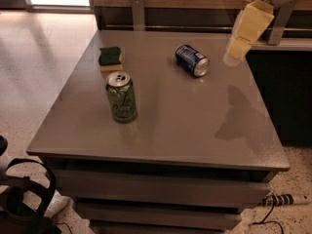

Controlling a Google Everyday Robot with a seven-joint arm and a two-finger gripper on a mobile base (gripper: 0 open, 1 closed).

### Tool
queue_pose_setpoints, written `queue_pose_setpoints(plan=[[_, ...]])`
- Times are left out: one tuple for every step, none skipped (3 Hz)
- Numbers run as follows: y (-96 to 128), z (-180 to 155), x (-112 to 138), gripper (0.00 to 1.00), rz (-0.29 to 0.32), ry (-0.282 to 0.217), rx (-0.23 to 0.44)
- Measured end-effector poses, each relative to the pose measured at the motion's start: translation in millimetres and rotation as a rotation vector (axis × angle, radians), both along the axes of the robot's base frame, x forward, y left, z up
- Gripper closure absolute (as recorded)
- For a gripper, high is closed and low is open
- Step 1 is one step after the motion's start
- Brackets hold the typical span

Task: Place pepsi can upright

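The pepsi can (pixel 191 60), dark blue with silver ends, lies on its side on the grey table (pixel 185 130), at the far middle-right, with its silver end facing the front right. My gripper (pixel 245 30) hangs in the air at the upper right, above the table's far right edge. It is to the right of the can and apart from it, holding nothing that I can see. Its shadow falls on the table's right side.
A green can (pixel 121 96) stands upright on the left-middle of the table. A green and yellow sponge (pixel 110 57) lies behind it. A wooden wall and a ledge run behind the table. A power strip (pixel 285 199) lies on the floor at the lower right.
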State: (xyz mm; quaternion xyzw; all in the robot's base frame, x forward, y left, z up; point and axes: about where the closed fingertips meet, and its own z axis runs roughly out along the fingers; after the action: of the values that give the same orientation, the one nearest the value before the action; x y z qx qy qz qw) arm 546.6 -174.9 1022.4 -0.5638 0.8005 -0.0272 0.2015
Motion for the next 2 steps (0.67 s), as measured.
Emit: queue_pose_setpoints(plan=[[13, -13, 30, 0.0, -0.109, 0.024, 0.041], [25, -32, 55, 0.0, -0.251, 0.043, 0.088]])
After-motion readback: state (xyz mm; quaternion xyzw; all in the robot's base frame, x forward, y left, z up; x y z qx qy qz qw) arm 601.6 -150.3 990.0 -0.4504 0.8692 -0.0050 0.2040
